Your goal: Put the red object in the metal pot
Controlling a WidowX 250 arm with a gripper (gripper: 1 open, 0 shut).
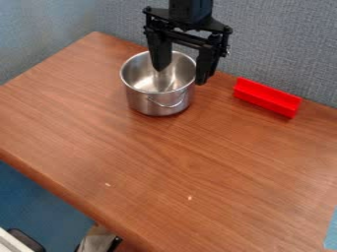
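The red object, a bright red oblong block, lies flat on the wooden table at the right, near the far edge. The metal pot, shiny and round with a thin wire handle on its front side, stands left of it. My black gripper hangs over the pot's far right rim, pointing down, its two fingers spread wide and open. One finger reaches down inside the pot, the other stands just outside its right wall. Nothing is between the fingers except the pot's rim area. The red block is about a pot's width to the gripper's right.
The brown wooden table slants across the view, with its front edge running from left to lower right. A blue-grey wall stands behind it. Below the front edge a blue floor and some pale objects show.
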